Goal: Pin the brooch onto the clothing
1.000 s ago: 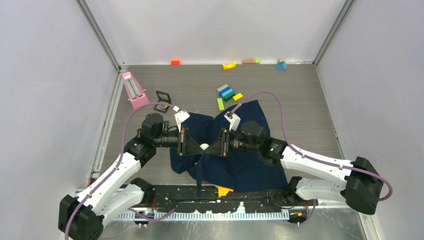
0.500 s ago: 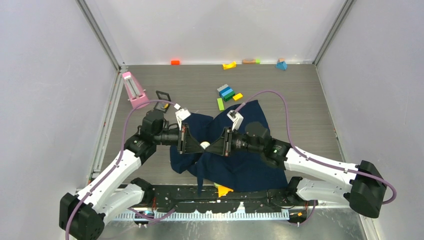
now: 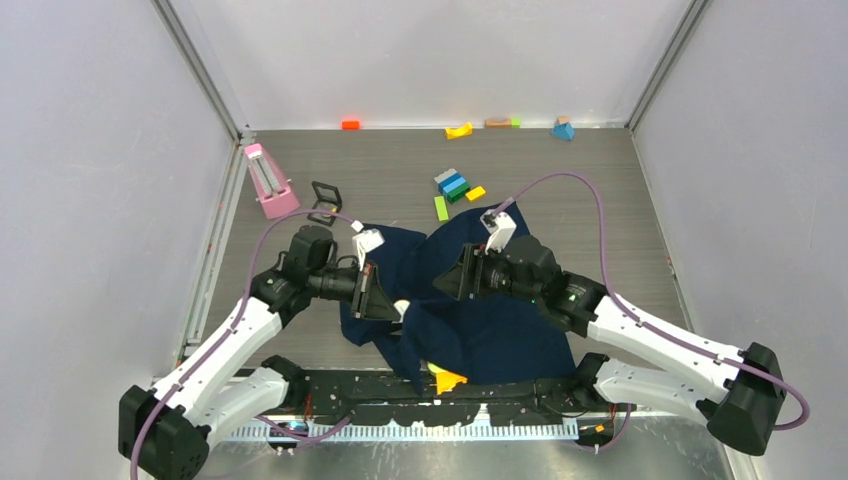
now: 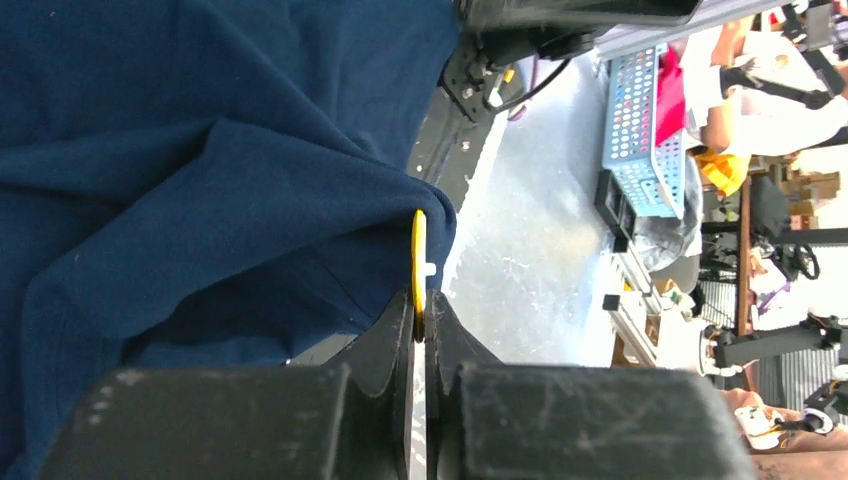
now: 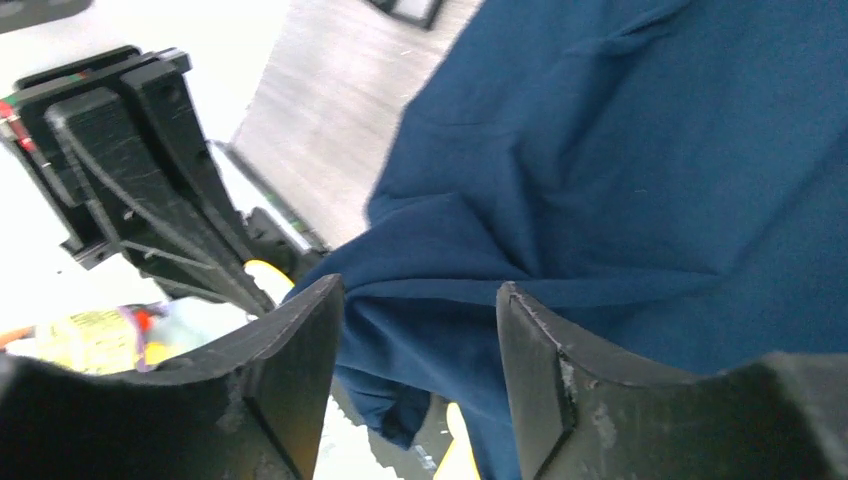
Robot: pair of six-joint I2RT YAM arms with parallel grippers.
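Brooch (image 4: 418,250) is clamped edge-on in our left gripper (image 4: 420,312), at 9 o'clock of the shirt (image 3: 490,330). We should draw our right gripper (image 5: 420,320) back, jaws wide.

The right gripper (image 3: 458,276) no longer meets the left gripper (image 3: 393,305) at the brooch (image 3: 401,306). It is now drawn back, well apart to the right of the brooch, and its jaws stand apart with nothing between them.
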